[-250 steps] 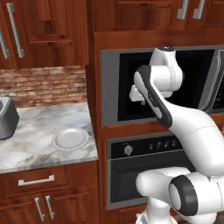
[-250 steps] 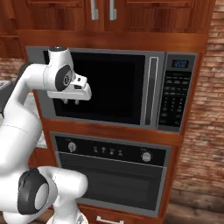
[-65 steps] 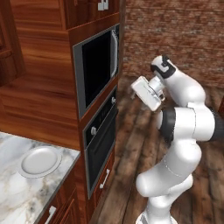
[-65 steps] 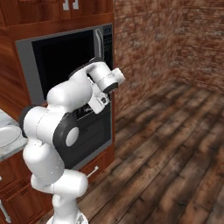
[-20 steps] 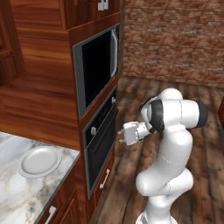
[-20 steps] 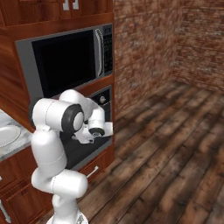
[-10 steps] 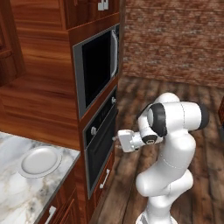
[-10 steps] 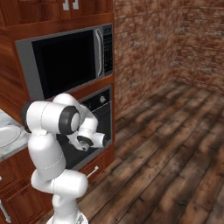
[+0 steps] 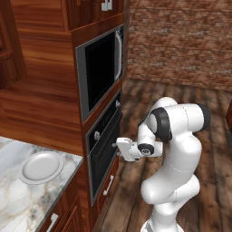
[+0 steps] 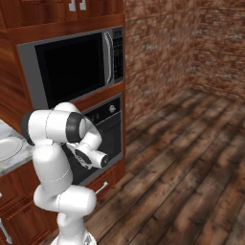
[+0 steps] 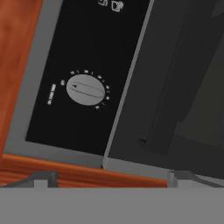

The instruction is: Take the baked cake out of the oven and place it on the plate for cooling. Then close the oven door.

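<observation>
**Gripper parked at oven front, jaws spread, nothing held**

The gripper (image 9: 116, 147) is held level in front of the oven (image 9: 104, 149), aimed at its black front. Jaws are spread wide and nothing is gripped between them. In the left base view the gripper sits just beside the upper part of the oven door (image 9: 107, 156); whether the tips touch it cannot be told.

In the hand view the fingertips (image 11: 41, 178) are seen at the bottom edge, set far apart. Straight ahead of them, toward the left-hand tip, a round grey knob (image 11: 85, 89) is seen on the black control panel (image 11: 83, 74). Ahead of the right-hand tip, the oven door (image 11: 175, 87) is seen as dark glass past a thin grey frame strip, with a dark bar-like shape across it that is taken to be the handle. A strip of red-brown wood runs just ahead of both tips.

The door is seen shut. The cake is not made out in any view.

The plate (image 9: 42, 166) lies on the marble counter (image 9: 18, 204), well apart from the fingers, past the cabinet corner. The microwave (image 9: 102, 68) is mounted above the gripper.
</observation>
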You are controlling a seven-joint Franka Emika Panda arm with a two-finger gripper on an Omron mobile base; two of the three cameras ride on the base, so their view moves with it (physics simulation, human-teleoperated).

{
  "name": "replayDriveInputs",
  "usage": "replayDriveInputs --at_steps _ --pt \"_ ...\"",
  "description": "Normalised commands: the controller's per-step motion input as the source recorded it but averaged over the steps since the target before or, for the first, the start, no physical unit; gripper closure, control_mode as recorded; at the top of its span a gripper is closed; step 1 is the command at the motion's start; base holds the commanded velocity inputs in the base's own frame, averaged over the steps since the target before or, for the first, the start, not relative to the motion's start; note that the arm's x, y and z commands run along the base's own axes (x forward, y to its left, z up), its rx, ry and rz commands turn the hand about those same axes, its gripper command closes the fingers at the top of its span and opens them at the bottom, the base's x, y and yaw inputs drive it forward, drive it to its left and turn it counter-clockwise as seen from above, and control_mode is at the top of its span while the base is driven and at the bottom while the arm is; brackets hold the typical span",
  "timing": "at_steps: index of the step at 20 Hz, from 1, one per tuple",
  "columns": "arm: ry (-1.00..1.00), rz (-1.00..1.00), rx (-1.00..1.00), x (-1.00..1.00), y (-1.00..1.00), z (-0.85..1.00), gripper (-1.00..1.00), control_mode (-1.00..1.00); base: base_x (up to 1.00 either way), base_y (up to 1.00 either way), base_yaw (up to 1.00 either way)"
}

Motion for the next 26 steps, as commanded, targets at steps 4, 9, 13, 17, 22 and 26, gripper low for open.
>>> replayDriveInputs --at_steps 4,9,13,17,22,26 --pt "0.02 -0.09 0.0 0.37 0.0 -0.3 -1.0 -1.0 0.0 0.0 0.0" --pt "0.06 -0.03 0.02 0.35 0.0 -0.33 -1.0 -1.0 0.0 0.0 0.0" --pt "0.08 0.0 0.05 0.32 0.0 -0.39 -1.0 -1.0 0.0 0.0 0.0" --pt "0.04 0.0 0.1 0.29 0.0 -0.28 -1.0 -1.0 0.0 0.0 0.0" --pt "0.0 0.0 0.13 0.17 0.09 -0.14 -1.0 -1.0 0.0 0.0 0.0" --pt "0.0 0.0 0.11 0.01 0.19 -0.06 -1.0 -1.0 0.0 0.0 0.0"
